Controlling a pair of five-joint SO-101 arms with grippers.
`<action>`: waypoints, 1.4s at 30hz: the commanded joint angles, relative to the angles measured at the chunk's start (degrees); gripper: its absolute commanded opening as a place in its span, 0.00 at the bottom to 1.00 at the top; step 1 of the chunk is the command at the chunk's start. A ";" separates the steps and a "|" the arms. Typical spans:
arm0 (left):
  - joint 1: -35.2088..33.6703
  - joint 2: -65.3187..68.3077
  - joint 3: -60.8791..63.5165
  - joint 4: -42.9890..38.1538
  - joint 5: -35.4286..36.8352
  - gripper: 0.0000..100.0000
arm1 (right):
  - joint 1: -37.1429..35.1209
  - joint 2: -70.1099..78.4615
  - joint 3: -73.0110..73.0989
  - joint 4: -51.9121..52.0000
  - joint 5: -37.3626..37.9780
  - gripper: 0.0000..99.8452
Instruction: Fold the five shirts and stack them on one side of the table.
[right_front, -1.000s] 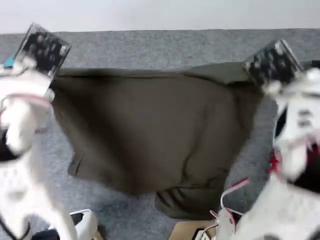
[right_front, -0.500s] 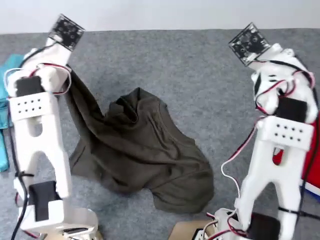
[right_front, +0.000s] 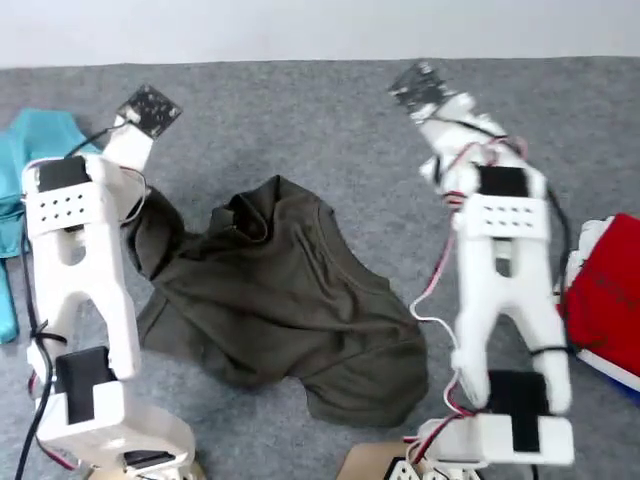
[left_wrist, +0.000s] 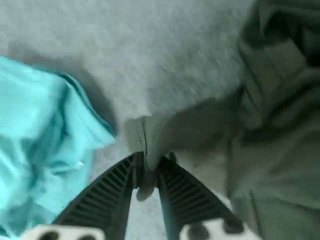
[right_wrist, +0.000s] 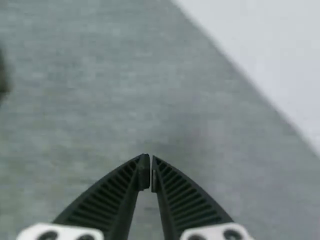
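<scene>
Left gripper (left_wrist: 147, 172) clamped on a fold of the olive shirt (right_front: 290, 300), shirt crumpled mid-table beside that gripper, teal shirt (right_front: 40, 140) at the table's (right_front: 330, 100) left edge, right gripper (right_wrist: 150, 172) closed on nothing, over bare table toward the far edge, apart from the olive shirt, red shirt (right_front: 605, 290) at the right edge

On my grey table (right_front: 300, 110) I see a crumpled olive shirt (right_front: 290, 300) in the middle, a teal shirt (right_front: 40, 140) at left, a red shirt (right_front: 605, 290) at right.
</scene>
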 joint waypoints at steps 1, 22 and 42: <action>-0.53 -0.62 0.75 1.41 2.55 0.00 | -4.18 3.47 -6.15 4.62 -3.78 0.01; -0.79 -0.62 9.36 1.14 9.41 0.00 | -22.46 52.97 -77.54 41.54 -16.18 0.19; -0.70 -0.62 13.67 -2.29 11.34 0.00 | -32.57 66.07 -89.05 33.01 -16.26 0.19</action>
